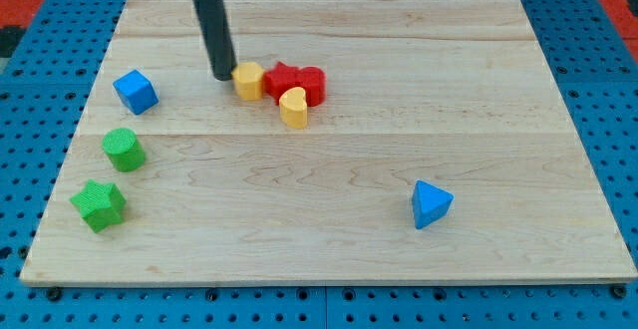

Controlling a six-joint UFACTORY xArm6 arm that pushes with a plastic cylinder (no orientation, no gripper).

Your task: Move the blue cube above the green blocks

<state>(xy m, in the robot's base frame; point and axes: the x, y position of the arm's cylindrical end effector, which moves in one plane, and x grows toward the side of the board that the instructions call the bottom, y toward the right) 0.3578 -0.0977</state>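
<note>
Tool first: it is a straight dark rod with nothing on it that parts or closes, so it clamps on nothing, and its lower end, my tip (pixel 222 76), stands on the desk (pixel 329 239) just beside the yellow block (pixel 248 80). Whether tip and block actually touch, I cannot tell. The rod rises from there to the view's top edge, where a pale collar caps it.

That yellow block lies at 3 o'clock from my tip. It is chunky and many-sided and heads a tight cluster. Pressed against its far side is a red star-like block (pixel 281 78), and beyond that a second red block (pixel 312 85), rounded, touches the first. A yellow heart-shaped block (pixel 294 108) sits at 6 o'clock from the red pair, touching them.

At 9 o'clock from my tip, well apart from it, the blue cube (pixel 135 91) rests near the desk's left edge, turned slightly so a corner faces the view's bottom. At 6 o'clock from the cube is the green cylinder (pixel 124 150), near but not touching. At 7 o'clock from the cylinder sits the green star (pixel 99 205), close to the desk's lower left corner.

Far off at 4 o'clock from the cluster, a blue triangular block (pixel 431 204) lies alone.

Under the pale wooden desk is a blue pegboard (pixel 598 90) dotted with holes.
</note>
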